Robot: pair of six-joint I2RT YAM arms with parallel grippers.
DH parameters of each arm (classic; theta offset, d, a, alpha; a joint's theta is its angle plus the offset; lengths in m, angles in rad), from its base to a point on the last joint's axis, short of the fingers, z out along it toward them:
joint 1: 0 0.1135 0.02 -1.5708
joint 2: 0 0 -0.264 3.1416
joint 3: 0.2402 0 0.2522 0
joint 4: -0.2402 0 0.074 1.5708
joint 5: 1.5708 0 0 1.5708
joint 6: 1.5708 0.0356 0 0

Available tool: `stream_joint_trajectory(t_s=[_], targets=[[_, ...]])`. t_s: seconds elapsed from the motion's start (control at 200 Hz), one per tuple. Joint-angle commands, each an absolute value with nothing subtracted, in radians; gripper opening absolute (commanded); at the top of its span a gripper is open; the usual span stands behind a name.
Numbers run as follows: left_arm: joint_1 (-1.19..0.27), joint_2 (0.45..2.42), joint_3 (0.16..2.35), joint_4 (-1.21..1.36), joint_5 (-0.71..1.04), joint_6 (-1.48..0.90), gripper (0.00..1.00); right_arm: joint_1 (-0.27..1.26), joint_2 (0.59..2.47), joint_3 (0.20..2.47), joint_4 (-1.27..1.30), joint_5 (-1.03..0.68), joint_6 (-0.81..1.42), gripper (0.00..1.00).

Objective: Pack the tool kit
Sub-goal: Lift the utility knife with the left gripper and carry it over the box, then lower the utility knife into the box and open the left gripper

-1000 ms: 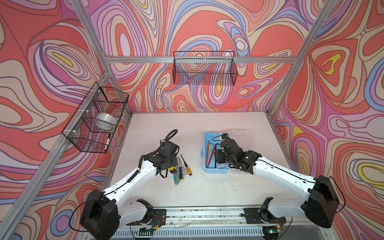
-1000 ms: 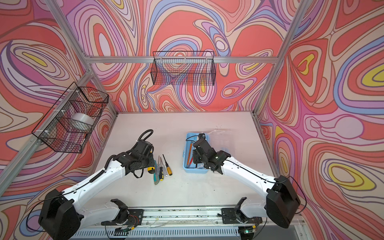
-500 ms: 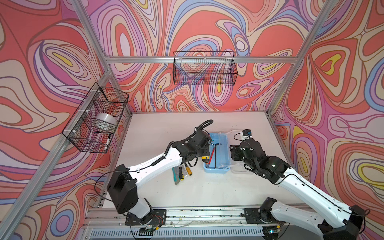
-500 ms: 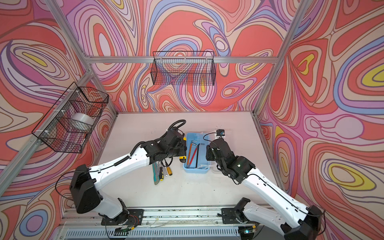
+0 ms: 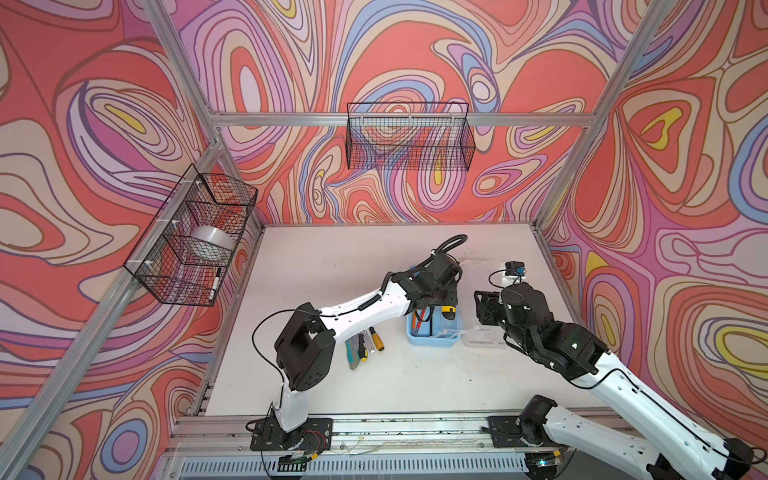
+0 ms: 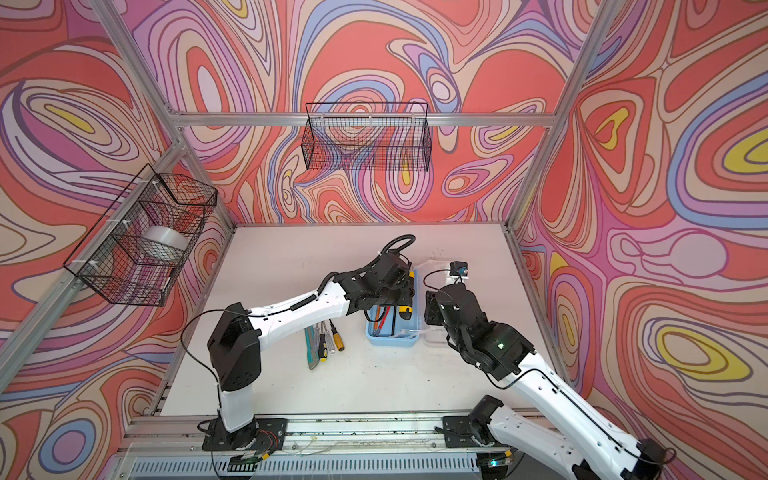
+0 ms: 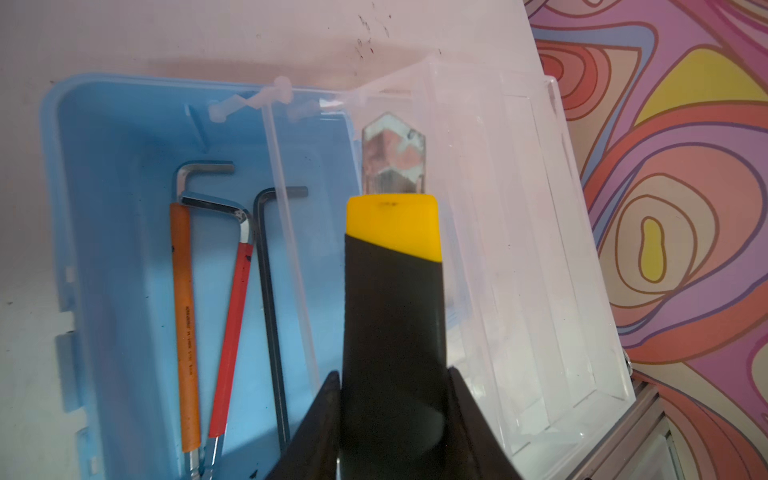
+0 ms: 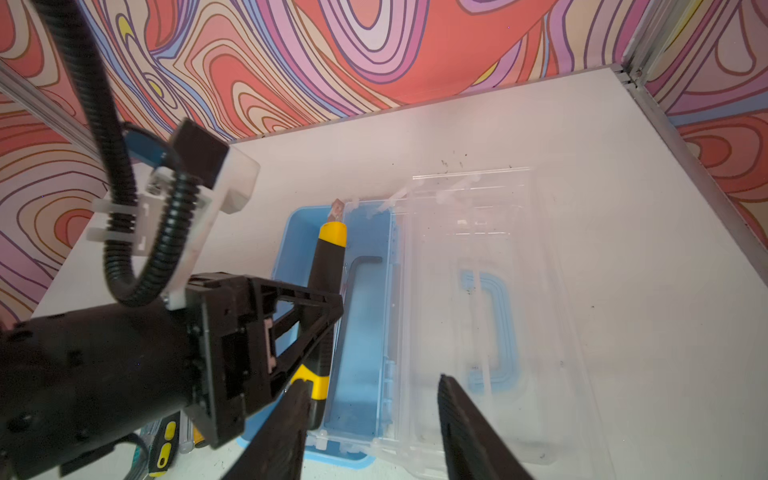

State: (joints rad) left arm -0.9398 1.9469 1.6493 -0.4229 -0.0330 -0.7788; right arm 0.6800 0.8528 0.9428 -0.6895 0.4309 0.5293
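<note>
Left tool (image 7: 394,376) brought utility knife (image 7: 392,291) over case (image 7: 104,166) — right tool (image 8: 372,380) withdrew.

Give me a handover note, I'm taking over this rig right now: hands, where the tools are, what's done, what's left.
Left hand: shut on the yellow-and-black utility knife, over the light-blue case base.
Right hand: open, empty, above the clear lid, which lies open beside the base.
Done: three hex keys in the base.
Left: release this knife; pack the teal utility knife and screwdrivers lying on the table left of the case; close the lid.
</note>
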Motion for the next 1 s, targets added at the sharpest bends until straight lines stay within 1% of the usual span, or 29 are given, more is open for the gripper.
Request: stream_joint_trajectory(t_s=[0.0, 0.215, 0.33, 0.401, 0.481, 0.626, 0.721, 0.891, 0.996], targets=[[-0.947, 1.99, 1.701, -0.422, -0.026, -0.782, 0.2, 0.673, 0.844, 0.96, -0.702, 0.45, 0.524, 0.53], [-0.947, 2.076, 1.761, -0.429, -0.019, -0.789, 0.21, 0.673, 0.853, 0.954, -0.692, 0.442, 0.528, 0.53], [-0.948, 2.105, 1.788, -0.441, -0.021, -0.788, 0.27, 0.673, 0.857, 0.956, -0.69, 0.442, 0.529, 0.53], [-0.945, 2.12, 1.798, -0.439, -0.011, -0.791, 0.34, 0.673, 0.858, 0.958, -0.688, 0.442, 0.529, 0.53], [-0.944, 2.133, 1.802, -0.422, 0.013, -0.796, 0.36, 0.674, 0.862, 0.956, -0.685, 0.44, 0.529, 0.54], [-0.944, 2.141, 1.802, -0.411, 0.035, -0.807, 0.45, 0.673, 0.872, 0.955, -0.681, 0.431, 0.532, 0.55], [-0.942, 2.135, 1.795, -0.405, 0.039, -0.806, 0.48, 0.673, 0.877, 0.954, -0.676, 0.43, 0.532, 0.56], [-0.93, 2.097, 1.766, -0.384, 0.042, -0.799, 0.48, 0.673, 0.881, 0.959, -0.67, 0.421, 0.529, 0.56], [-0.915, 2.046, 1.746, -0.389, 0.011, -0.765, 0.49, 0.673, 0.896, 0.968, -0.663, 0.411, 0.523, 0.56]])
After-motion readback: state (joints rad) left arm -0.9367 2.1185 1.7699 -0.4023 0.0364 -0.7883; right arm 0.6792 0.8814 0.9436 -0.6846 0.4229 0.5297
